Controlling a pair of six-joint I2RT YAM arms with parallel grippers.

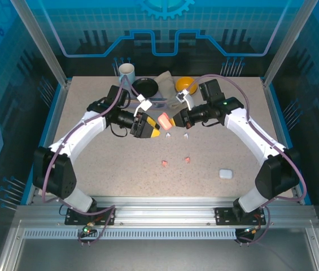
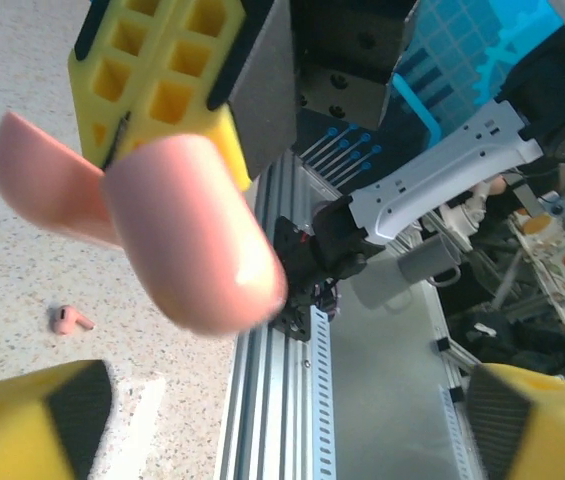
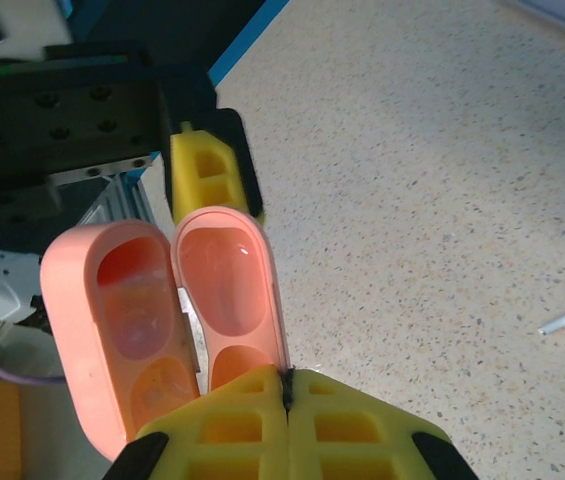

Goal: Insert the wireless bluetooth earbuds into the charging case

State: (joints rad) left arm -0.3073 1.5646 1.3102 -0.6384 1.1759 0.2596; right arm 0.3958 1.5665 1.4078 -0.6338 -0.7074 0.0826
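The pink charging case (image 1: pixel 164 121) hangs open above the table's middle, its two hollow halves (image 3: pixel 224 282) facing the right wrist camera. My right gripper (image 3: pixel 287 378) is shut on the edge of one half; seen from above, the right gripper (image 1: pixel 173 119) comes in from the right. My left gripper (image 1: pixel 147 129) sits just left of the case, open wide, and the case (image 2: pixel 192 235) is clear of its fingers (image 2: pixel 32 420). Two pink earbuds (image 1: pixel 165 164) (image 1: pixel 187 160) lie on the table below. Two white earbuds (image 1: pixel 168 135) (image 1: pixel 187 135) lie closer to the case.
A closed white case (image 1: pixel 225 174) rests near the right front. At the back stand a white cup (image 1: pixel 126 71), a black bowl (image 1: pixel 145 86), a crumpled bag (image 1: pixel 165 81) and an orange bowl (image 1: pixel 185 84). The metal rail (image 1: pixel 159 206) borders the near edge.
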